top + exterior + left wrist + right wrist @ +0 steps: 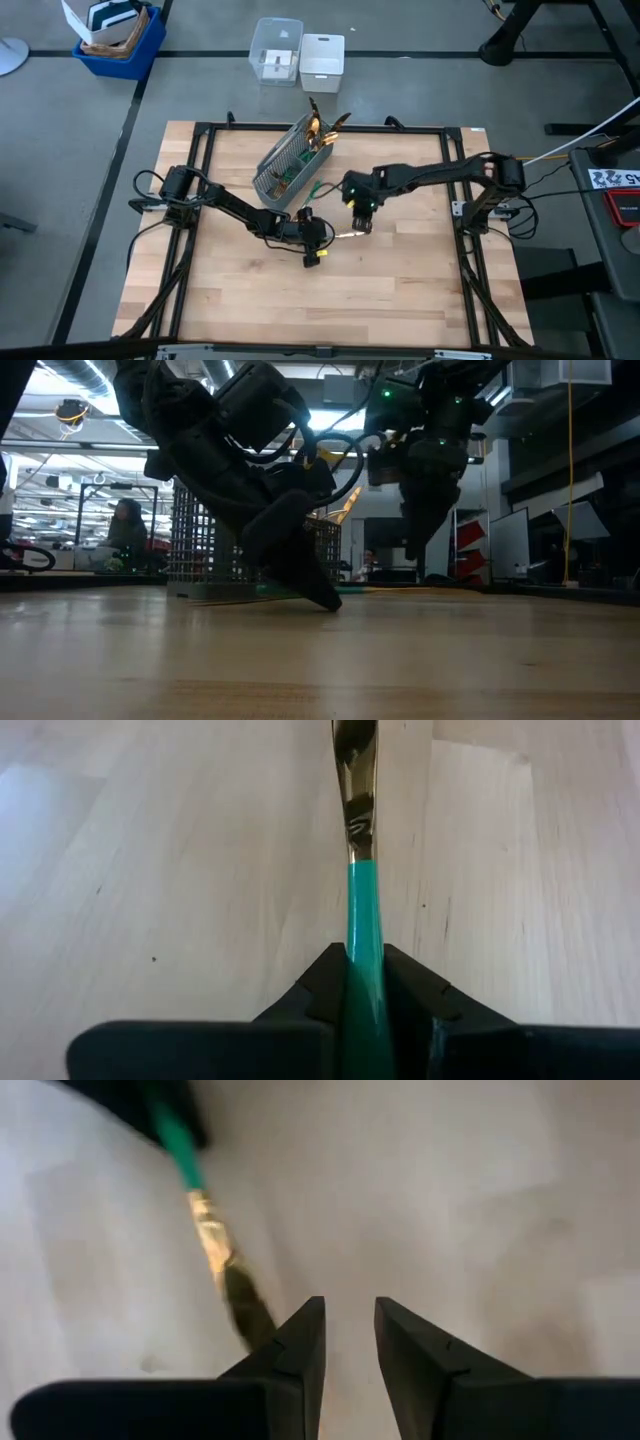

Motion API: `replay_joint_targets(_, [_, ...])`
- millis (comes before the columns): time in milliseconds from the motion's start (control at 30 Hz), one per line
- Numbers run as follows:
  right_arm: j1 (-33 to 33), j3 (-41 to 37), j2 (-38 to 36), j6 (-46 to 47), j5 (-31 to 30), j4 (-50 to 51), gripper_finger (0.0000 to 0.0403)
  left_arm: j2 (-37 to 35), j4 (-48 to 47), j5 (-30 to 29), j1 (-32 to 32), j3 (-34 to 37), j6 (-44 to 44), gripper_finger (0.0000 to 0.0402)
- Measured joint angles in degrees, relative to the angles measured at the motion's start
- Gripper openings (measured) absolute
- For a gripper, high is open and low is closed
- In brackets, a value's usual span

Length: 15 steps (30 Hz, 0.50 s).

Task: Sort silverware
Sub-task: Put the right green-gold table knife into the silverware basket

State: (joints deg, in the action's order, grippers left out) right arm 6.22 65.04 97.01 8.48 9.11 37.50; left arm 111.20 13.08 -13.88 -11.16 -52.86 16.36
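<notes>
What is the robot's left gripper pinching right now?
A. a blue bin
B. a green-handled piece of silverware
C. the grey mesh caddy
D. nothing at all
B: in the left wrist view, the left gripper is closed around the teal-green handle of a piece of silverware, whose gold metal end points away over the wooden table; what kind of piece it is cannot be told.

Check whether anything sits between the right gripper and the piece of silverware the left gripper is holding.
Nothing visible does. The left gripper is shut on the teal handle of one piece of silverware, low over the table. The right gripper is open, and only bare wood shows between its fingers and the gold head.
</notes>
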Motion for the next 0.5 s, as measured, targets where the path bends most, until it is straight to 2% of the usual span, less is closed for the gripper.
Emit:
replay_joint_targets(200, [5.4, 0.0, -5.4, -0.1, -1.2, 4.3, 0.0092, 0.0, 1.9, 0.4, 0.0, 0.0, 4.6, 0.0035])
replay_joint_targets(500, [13.9, 0.0, -16.0, -5.5, -1.1, 4.6, 0.0092, -0.1, 11.6, -0.1, 2.5, 0.0, 8.8, 0.0035])
